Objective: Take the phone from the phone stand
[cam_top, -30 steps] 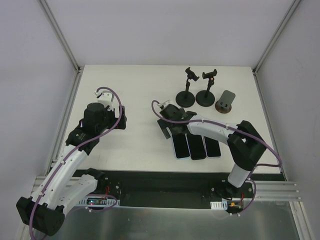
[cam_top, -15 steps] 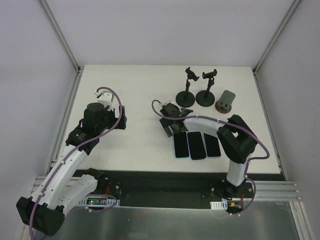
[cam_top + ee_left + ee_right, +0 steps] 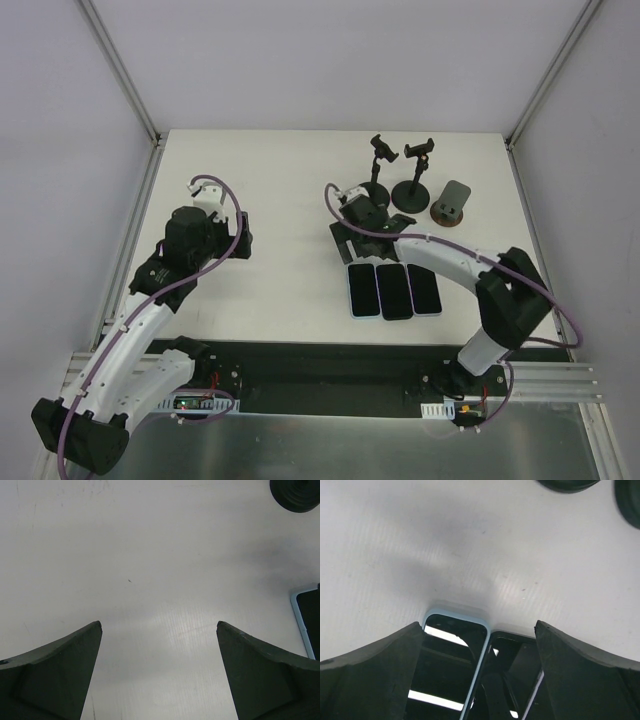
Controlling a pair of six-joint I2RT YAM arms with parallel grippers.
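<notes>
Bases of both arms sit at six o'clock in the top view, along the near edge of the table (image 3: 280, 180). Just beyond them, right of centre, three phones lie flat side by side, long edges nearly touching: the left phone (image 3: 362, 291) in a pale blue case, the middle phone (image 3: 394, 291) and the right phone (image 3: 425, 290). A strip of bare table separates their near ends from that edge.

The right gripper (image 3: 355, 250) hangs over the far ends of the left and middle phones, its fingers (image 3: 370, 680) spread wide with nothing between them. Its wrist view shows the rounded far corners of those two phones low in the gap, with white table ahead.

At nine o'clock from it, well apart, the left gripper (image 3: 243, 235) is likewise spread and empty above bare table. Open surface runs from there to the left edge and the far left corner.

Farther out, from twelve to two o'clock of the right gripper, three stands cluster near the far edge. The left black stand (image 3: 378, 160) has its round base partly hidden behind the right wrist. The right black stand (image 3: 412, 195) is just beside it, and the grey stand (image 3: 453, 203) sits at three o'clock of that, short of the right edge.
</notes>
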